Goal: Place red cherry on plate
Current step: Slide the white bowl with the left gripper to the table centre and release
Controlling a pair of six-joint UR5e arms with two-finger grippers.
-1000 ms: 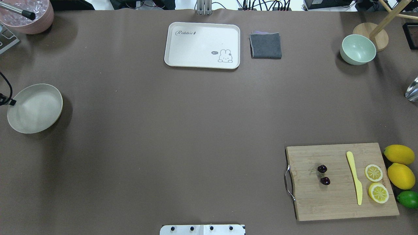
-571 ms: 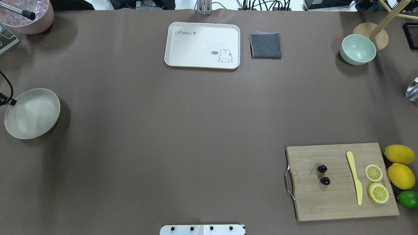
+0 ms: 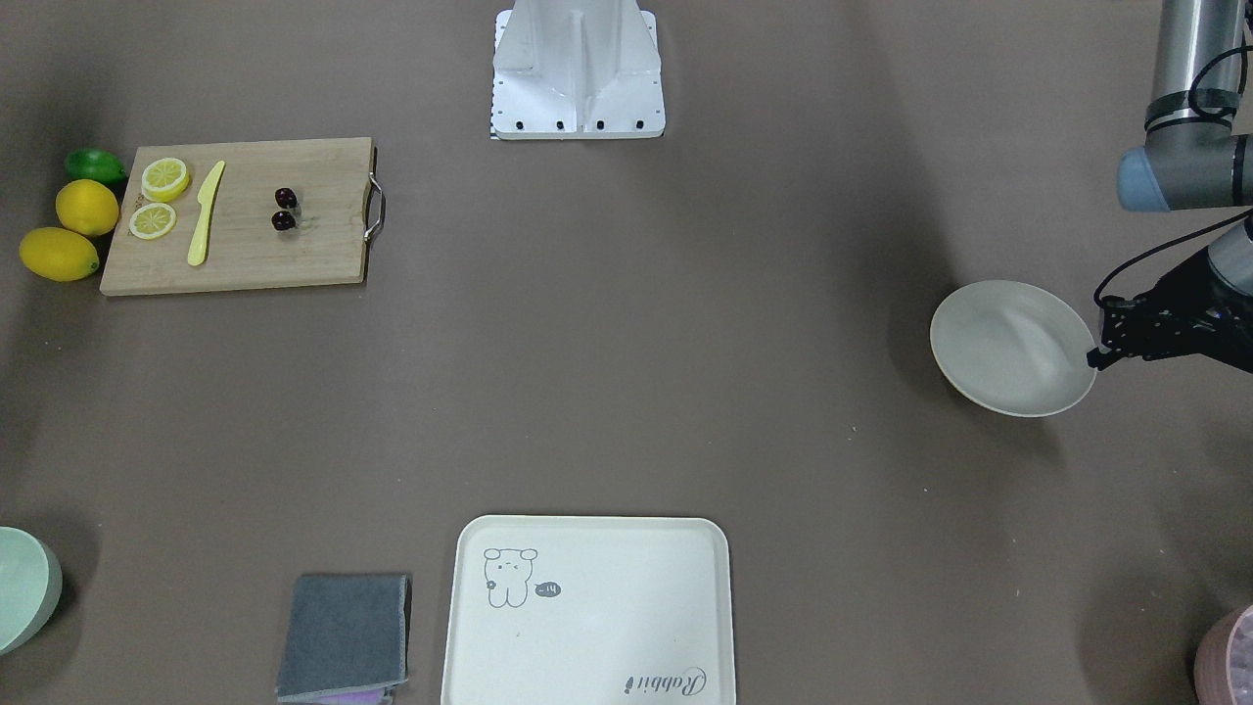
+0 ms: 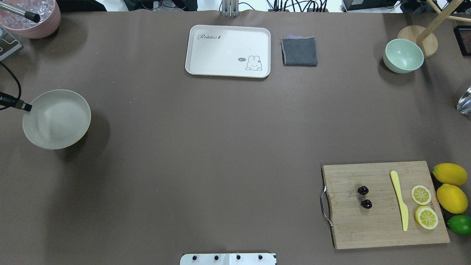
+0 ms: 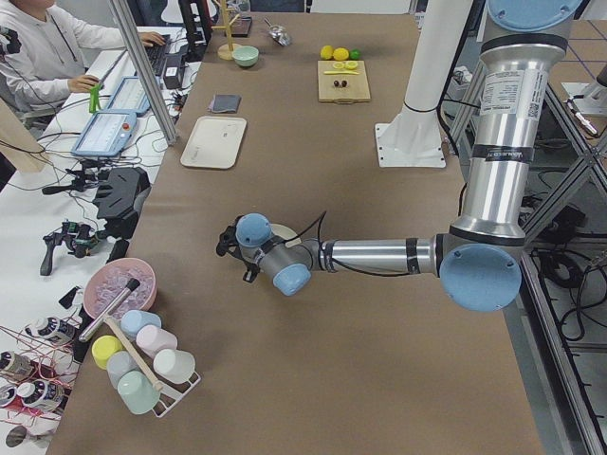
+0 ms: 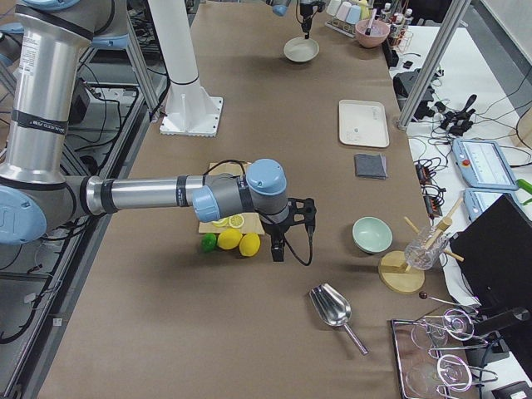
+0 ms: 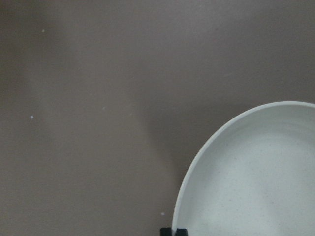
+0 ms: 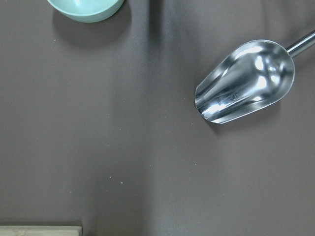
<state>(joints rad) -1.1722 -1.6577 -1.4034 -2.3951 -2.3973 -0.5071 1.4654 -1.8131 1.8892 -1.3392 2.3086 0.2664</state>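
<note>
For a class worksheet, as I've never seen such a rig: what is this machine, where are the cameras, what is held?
Two robot arms work at a brown table. Cameras look from above, across the table, both ends, and each wrist. The left tool grips the plate by its rim. Two red cherries lie on a wooden cutting board with a yellow knife and lemon slices. The right tool hangs near a metal scoop; open or shut, I cannot tell.
</note>
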